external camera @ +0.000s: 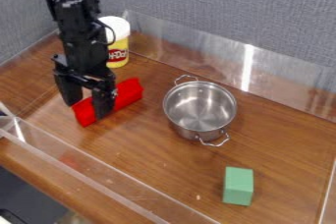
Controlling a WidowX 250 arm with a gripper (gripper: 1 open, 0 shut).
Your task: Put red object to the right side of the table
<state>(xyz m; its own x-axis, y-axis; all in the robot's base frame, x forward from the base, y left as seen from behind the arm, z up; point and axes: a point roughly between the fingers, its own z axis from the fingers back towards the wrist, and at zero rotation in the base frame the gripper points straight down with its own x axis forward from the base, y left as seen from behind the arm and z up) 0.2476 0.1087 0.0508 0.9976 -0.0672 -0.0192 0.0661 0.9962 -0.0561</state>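
Gripper (84, 97) pointing straight down with jaws wide open, red object (109, 101) lying on the table (132, 159) right under it, one finger in front — steel pot (199, 108) off to its right, green cube (238, 185) well apart

Block (108, 101) lies left of pot (199, 108); cube (238, 185) sits front-right.

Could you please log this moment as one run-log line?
gripper: open, straddling red object | grasp: not closed | red object: left side of table
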